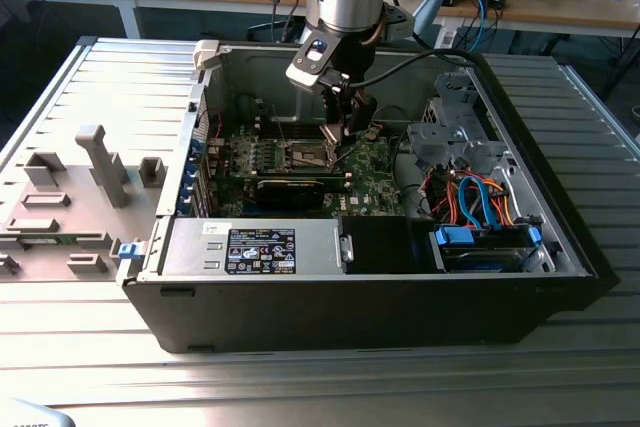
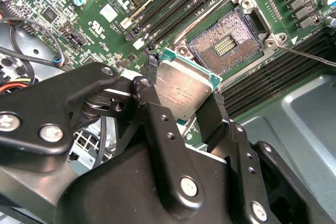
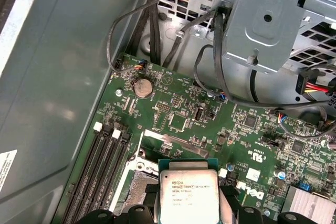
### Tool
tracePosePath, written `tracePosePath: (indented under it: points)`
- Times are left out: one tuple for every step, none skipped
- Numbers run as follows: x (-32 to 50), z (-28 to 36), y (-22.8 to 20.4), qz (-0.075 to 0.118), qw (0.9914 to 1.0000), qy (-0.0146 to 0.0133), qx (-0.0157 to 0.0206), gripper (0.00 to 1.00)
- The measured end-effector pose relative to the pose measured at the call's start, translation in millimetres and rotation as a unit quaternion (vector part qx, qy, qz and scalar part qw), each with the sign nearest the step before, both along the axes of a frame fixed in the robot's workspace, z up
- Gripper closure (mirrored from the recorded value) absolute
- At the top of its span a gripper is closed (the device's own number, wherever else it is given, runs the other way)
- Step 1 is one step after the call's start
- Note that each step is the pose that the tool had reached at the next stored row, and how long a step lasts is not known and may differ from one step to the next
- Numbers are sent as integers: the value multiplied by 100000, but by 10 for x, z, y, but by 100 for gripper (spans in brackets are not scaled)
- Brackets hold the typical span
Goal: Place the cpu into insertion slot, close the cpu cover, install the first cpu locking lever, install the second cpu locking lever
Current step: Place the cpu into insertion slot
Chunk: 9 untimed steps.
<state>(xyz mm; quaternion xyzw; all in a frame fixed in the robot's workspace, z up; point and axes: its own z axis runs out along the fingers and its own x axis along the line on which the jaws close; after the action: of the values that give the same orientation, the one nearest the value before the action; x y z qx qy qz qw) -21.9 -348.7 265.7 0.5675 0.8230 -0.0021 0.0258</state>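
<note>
Your cpu [image 2: 184, 88] is a light, stiff, thin plate. I'd judge it fragile on its underside and slippery on its metal lid, so the right hold is by two opposite edges, never the faces. That is how the fingers [image 2: 214, 115] have it: drawn in narrow against its edges and touching nothing else. It hangs in the air just beside the open insertion slot [image 2: 226, 40], not yet seated. It seems slightly tilted, though the wrist angle makes that uncertain.

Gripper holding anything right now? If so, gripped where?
Yes. The gripper holds the cpu by two opposite side edges, one finger on each; its silver top face is bare.
</note>
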Motion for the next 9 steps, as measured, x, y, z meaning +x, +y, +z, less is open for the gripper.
tracePosePath:
  points:
    - [0,0,0,-50,100000,1,1,46]
    - [0,0,0,-83,100000,0,1,46]
    - [0,0,0,-128,100000,2,3,46]
    - [0,0,0,-165,100000,2,1,46]
    - [0,0,0,-203,100000,1,1,46]
    - [0,0,0,-220,100000,1,-1,46]
    - [0,0,0,-242,100000,-1,3,46]
    - [0,0,0,-278,100000,-2,0,46]
    - [0,0,0,-313,100000,4,2,46]
